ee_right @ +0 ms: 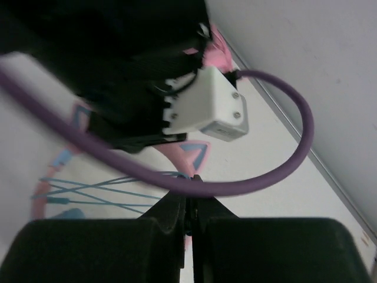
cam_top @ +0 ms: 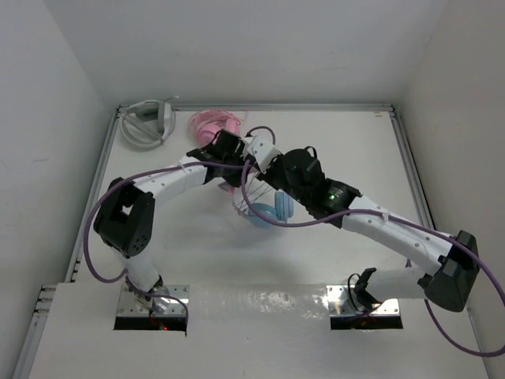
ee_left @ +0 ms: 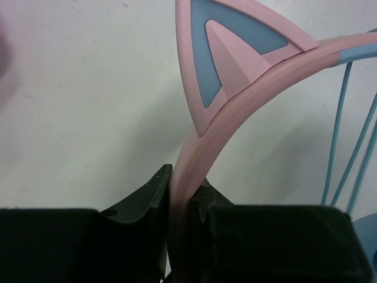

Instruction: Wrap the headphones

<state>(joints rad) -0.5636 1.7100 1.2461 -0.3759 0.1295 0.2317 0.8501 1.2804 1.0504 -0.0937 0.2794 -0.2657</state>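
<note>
The headphones have a pink headband [ee_left: 259, 88] with a cat ear [ee_left: 230, 53] and light-blue ear cups [cam_top: 268, 212]. They are held up over the middle of the table. My left gripper [ee_left: 184, 194] is shut on the headband just below the cat ear; in the top view it [cam_top: 233, 175] is above the ear cups. My right gripper [ee_right: 191, 180] is shut on the thin light-blue cable [ee_right: 100, 191], right beside the left gripper [cam_top: 254, 175]. Several cable strands [ee_left: 347, 147] run taut across the headband.
All-pink headphones [cam_top: 211, 122] lie at the back centre and grey-white headphones [cam_top: 150, 122] at the back left corner. The left arm's purple lead [ee_right: 283, 159] and white wrist camera [ee_right: 209, 109] hang just in front of my right fingers. A raised rim [cam_top: 410, 158] bounds the table.
</note>
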